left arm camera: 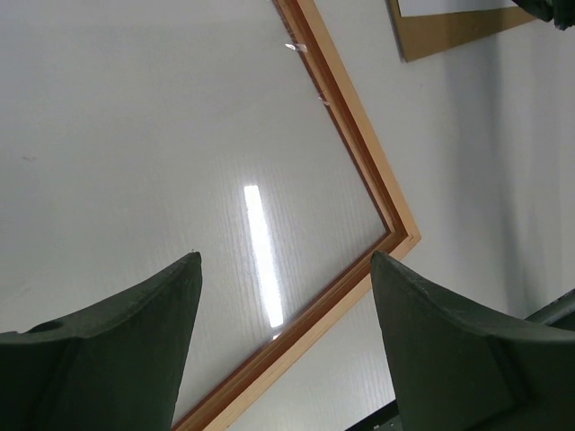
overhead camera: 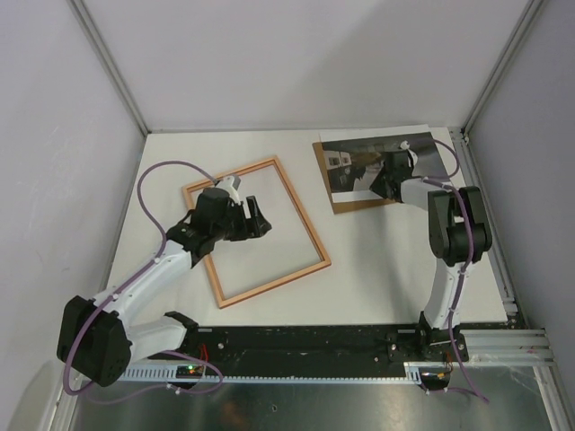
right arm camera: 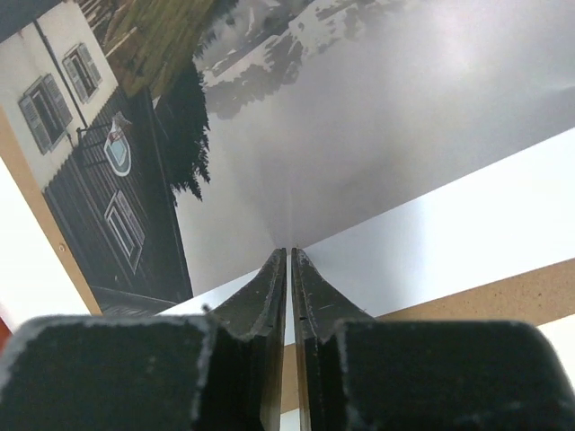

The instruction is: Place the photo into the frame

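The frame (overhead camera: 302, 211) lies flat at centre left, pale wood side up, its clear pane showing the table. My left gripper (overhead camera: 260, 218) hovers over the pane, open and empty; in the left wrist view the gripper (left arm camera: 286, 260) has its jaws wide apart above the frame's near right corner (left arm camera: 400, 235). The photo (overhead camera: 355, 162) lies at the back right on the brown backing board (overhead camera: 359, 205). My right gripper (overhead camera: 388, 184) is shut over the photo's near edge. In the right wrist view the gripper (right arm camera: 289, 251) is over the white border of the photo (right arm camera: 314, 117), which lies flat.
The backing board (right arm camera: 503, 292) pokes out below the photo, and its corner shows in the left wrist view (left arm camera: 449, 31). Grey walls close in the table on the left, back and right. A black rail (overhead camera: 314, 341) runs along the near edge.
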Motion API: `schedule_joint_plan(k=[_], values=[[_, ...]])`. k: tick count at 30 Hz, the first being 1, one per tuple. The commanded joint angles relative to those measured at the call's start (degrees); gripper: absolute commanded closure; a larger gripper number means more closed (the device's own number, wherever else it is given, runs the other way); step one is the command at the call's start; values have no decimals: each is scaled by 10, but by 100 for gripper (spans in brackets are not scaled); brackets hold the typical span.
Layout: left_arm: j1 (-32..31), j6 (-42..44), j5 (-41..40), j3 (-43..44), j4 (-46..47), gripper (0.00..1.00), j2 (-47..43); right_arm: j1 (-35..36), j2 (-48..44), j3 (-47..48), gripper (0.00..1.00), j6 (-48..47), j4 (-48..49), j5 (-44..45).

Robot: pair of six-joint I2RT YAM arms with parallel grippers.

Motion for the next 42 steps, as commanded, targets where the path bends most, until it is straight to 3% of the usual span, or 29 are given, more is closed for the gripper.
schedule_joint_plan(k=[1, 16, 26, 32, 36, 42], values=[[-4, -7, 19, -6, 34, 20, 2, -2, -26, -64, 90, -9, -92, 16], [-9, -16, 29, -28, 49, 20, -7, -16, -164, -229, 90, -5, -116, 28], [-12, -33, 43, 1, 77, 20, 41, -31, -328, -341, 90, 11, -171, 31], [-18, -1, 44, 101, 117, 18, 164, -48, -423, -364, 88, 9, -203, 16], [-18, 33, 72, 224, 127, 17, 272, -50, -452, -365, 88, 4, -231, 21], [-18, 73, 186, 456, 127, 18, 463, -55, -506, -365, 84, -3, -262, 21]])
